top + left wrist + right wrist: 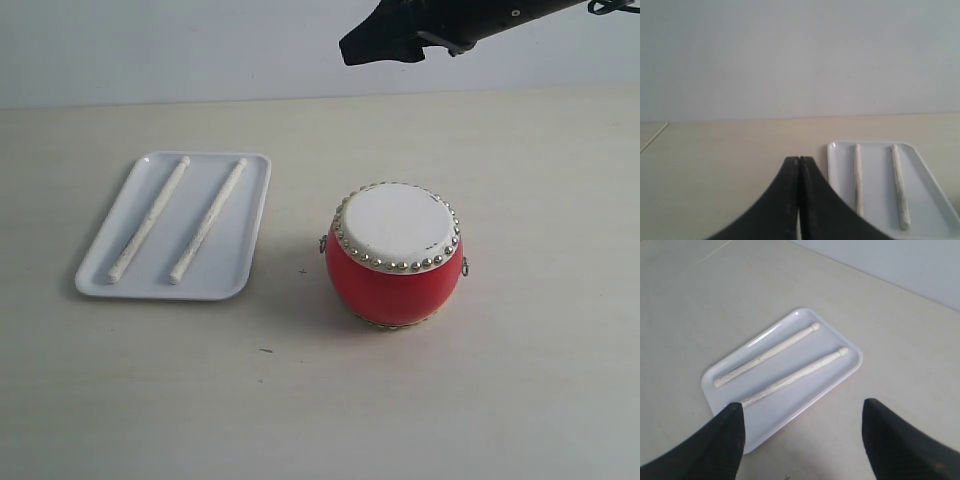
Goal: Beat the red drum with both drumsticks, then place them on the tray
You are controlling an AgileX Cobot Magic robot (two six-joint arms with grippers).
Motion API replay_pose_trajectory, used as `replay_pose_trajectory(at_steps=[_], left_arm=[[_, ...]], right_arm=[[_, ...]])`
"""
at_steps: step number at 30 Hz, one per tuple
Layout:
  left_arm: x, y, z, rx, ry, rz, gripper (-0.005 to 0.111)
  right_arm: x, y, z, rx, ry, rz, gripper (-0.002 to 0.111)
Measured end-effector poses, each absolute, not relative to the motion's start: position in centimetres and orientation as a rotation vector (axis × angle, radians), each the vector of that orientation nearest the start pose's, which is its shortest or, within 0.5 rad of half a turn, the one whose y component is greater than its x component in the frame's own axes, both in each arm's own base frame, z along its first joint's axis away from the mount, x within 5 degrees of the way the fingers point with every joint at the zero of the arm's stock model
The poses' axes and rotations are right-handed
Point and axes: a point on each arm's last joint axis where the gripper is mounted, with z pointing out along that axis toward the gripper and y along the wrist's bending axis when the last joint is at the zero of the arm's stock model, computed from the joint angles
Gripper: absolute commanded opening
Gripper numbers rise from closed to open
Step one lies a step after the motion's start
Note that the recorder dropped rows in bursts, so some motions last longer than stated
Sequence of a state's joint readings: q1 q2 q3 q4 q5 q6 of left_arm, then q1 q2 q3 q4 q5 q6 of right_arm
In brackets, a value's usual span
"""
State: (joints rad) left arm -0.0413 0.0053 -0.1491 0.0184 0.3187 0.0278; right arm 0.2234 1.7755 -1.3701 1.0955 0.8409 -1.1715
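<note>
The red drum (395, 255) stands upright on the table, right of centre, its off-white head ringed with silver studs. Left of it lies the white tray (107, 270) with both pale drumsticks inside, side by side: one (150, 218) toward the left, the other (209, 219) toward the right. The right wrist view shows the tray (837, 377) and both drumsticks (767, 354) (795, 376) below my open right gripper (802, 407), which hangs high above the table. My left gripper (799, 160) is shut and empty, apart from the tray (875, 175).
The table is pale beige with a plain wall behind it. A dark arm (430, 25) reaches in along the top right of the exterior view. A small cross mark (303, 271) sits on the table between tray and drum.
</note>
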Motion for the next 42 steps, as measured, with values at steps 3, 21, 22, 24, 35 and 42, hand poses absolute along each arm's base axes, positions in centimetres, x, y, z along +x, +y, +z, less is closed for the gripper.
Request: replay_pose_trajectory(at_steps=[3, 21, 22, 24, 35, 42], left_arm=[[5.0, -0.2, 22.4, 0.069, 1.685, 0.008, 0.0], [5.4, -0.2, 18.3, 0.067, 1.822, 0.003, 0.0], [5.4, -0.2, 18.3, 0.068, 1.829, 0.003, 0.0], [5.4, -0.2, 18.2, 0.068, 1.835, 0.003, 0.0], [5.3, -0.2, 18.1, 0.068, 1.851, 0.003, 0.0], [5.3, -0.2, 18.1, 0.068, 1.851, 0.003, 0.0]], right_arm=[[36.5, 14.5, 28.6, -0.868, 2.082, 0.828, 0.063], [36.5, 14.5, 28.6, -0.868, 2.082, 0.828, 0.063], [36.5, 14.5, 28.6, -0.868, 2.082, 0.828, 0.063], [36.5, 14.5, 28.6, -0.868, 2.082, 0.828, 0.063], [36.5, 14.5, 28.6, -0.868, 2.082, 0.828, 0.063], [36.5, 14.5, 28.6, -0.868, 2.082, 0.828, 0.063]])
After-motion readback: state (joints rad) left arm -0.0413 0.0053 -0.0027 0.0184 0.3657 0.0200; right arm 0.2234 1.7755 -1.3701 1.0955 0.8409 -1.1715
